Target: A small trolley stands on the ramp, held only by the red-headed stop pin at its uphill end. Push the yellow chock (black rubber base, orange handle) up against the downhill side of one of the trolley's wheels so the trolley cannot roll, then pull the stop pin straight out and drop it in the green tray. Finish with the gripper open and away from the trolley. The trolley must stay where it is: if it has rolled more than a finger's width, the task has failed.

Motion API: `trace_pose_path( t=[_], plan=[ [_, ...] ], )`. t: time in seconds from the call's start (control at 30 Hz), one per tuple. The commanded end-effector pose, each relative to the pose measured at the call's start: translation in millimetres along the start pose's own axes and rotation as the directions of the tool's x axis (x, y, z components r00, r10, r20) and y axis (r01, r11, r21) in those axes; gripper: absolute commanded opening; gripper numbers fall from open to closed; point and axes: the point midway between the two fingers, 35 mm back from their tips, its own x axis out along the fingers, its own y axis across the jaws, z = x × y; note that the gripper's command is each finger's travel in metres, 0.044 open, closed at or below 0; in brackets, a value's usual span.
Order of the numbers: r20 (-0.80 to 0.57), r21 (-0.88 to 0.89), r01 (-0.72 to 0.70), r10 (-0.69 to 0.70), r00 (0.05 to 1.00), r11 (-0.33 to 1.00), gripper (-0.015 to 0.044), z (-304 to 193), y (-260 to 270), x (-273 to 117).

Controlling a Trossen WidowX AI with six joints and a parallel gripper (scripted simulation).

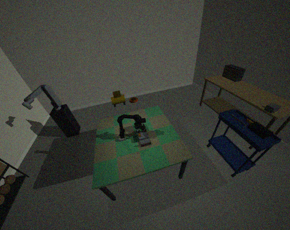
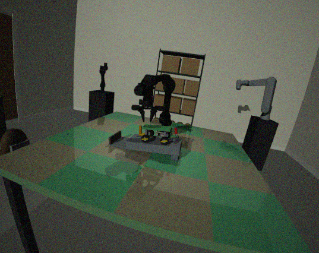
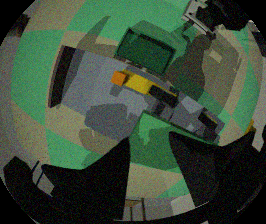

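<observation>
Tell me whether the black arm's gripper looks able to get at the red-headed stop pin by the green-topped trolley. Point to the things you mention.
Probably yes: the open gripper (image 1: 139,130) (image 2: 147,121) (image 3: 149,139) holds nothing, and the stop pin (image 2: 176,130) stands upright with nothing visible above it. It would first need to move across.

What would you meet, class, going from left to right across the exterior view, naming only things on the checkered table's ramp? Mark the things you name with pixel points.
dark end stop (image 2: 114,138) → orange handle of the chock (image 2: 140,130) → yellow-hubbed near wheel (image 2: 145,138) → second yellow-hubbed near wheel (image 2: 164,140) → red head of the stop pin (image 2: 176,130)
</observation>
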Motion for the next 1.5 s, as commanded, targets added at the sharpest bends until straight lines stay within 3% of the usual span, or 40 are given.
trace_pose_path(
  t=[0.0,0.2,0.5,1.47],
  plan=[
    [-0.028,-0.214,0.031,-0.038,0.999,0.976,0.0190,-26,-24,-3],
    [-0.047,-0.510,0.071,-0.110,0.993,0.857,0.0190,-59,-67,-6],
    [-0.043,-0.828,0.086,-0.216,0.975,0.553,0.0190,-91,-134,-12],
    [-0.043,-0.833,0.086,-0.219,0.975,0.546,0.0190,-93,-141,17]
  ],
)
